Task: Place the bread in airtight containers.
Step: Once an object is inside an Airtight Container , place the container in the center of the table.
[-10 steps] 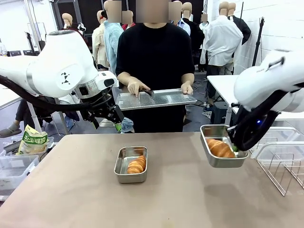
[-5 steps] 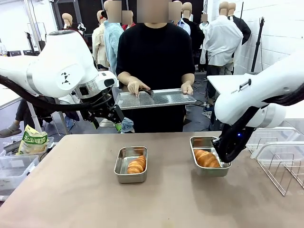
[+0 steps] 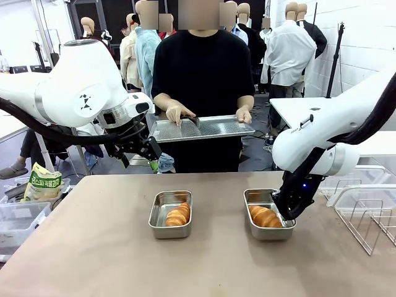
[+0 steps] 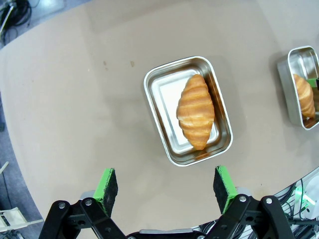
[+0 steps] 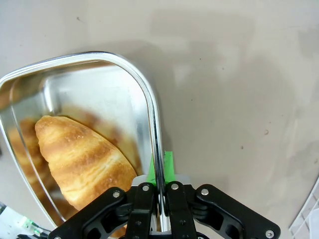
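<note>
Two steel tubs are on or close over the surface (image 3: pixel 93 247), both uncovered, and each holds one roll. The left tub (image 3: pixel 170 214) is near the middle with its roll (image 3: pixel 177 215) lying along one side. The right tub (image 3: pixel 263 213) is well apart from it, with its roll (image 3: pixel 265 216) lying slantwise. The right jaws are clamped on the right tub's thin rim (image 5: pixel 158 149) along one long side, one finger inside the wall and one outside. I cannot tell whether that tub is fully down on the surface. The left jaws stand wide open, their green pads (image 4: pixel 107 181) hanging above the left tub and touching nothing. Across the surface a person holds a flat tray (image 3: pixel 210 129) in both hands. The tubs look stiff, light and smooth, so a pinch on one rim probably lets a tub tip or slip, and the loose roll could slide inside it. A grip at the middle of a wall would hold it level better. The rolls look light and soft under a glossy crust, and are best taken gently across the middle.
</note>
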